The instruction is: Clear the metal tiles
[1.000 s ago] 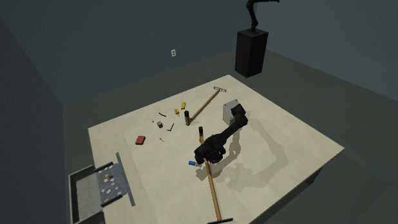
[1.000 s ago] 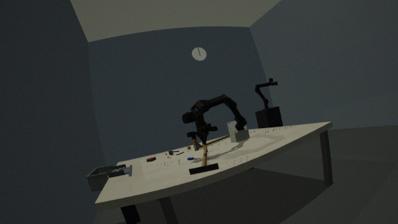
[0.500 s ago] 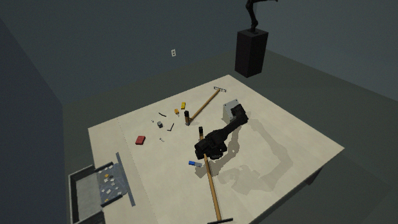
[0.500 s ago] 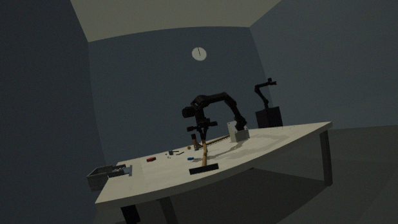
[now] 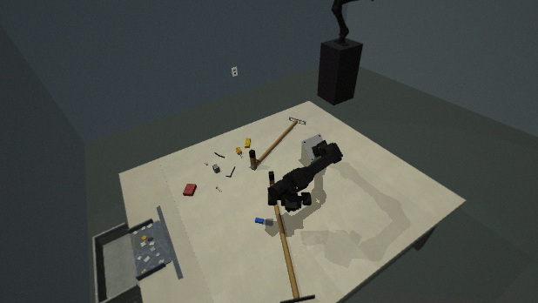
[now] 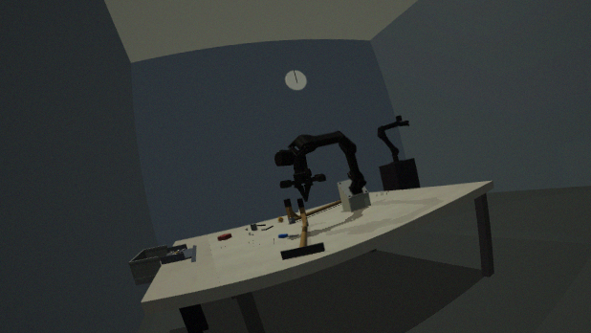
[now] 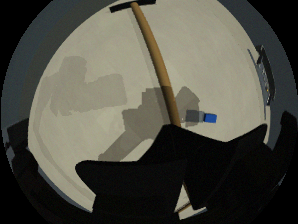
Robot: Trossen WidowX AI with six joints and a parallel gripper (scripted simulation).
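From the top: scraper (image 5: 285, 248) (image 6: 304, 234) (image 7: 155, 55) lying along the tabletop (image 5: 231, 248) (image 6: 229, 268) (image 7: 95, 55), tiles (image 5: 146, 259) still to clear from the plate (image 5: 164, 249), beside the box (image 5: 98, 265) (image 6: 145, 273). Exterior: hand (image 5: 291, 205) (image 6: 306, 199) (image 7: 166, 128) closed right up, empty, above the shaft, near the upright grip (image 5: 272, 176) (image 6: 300, 203). Probably stiff, light but blade-heavy; best taken squarely by that grip. Wrist: fingers together over the shaft, blade (image 5: 298, 299) (image 6: 302, 251) (image 7: 133, 5) far off, likely to swing if pinched loosely.

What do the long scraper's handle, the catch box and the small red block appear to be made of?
Scraper handle: probably wood, tan and matt. Catch box: dull grey, metal or plastic. Red block: evenly coloured, material unclear.
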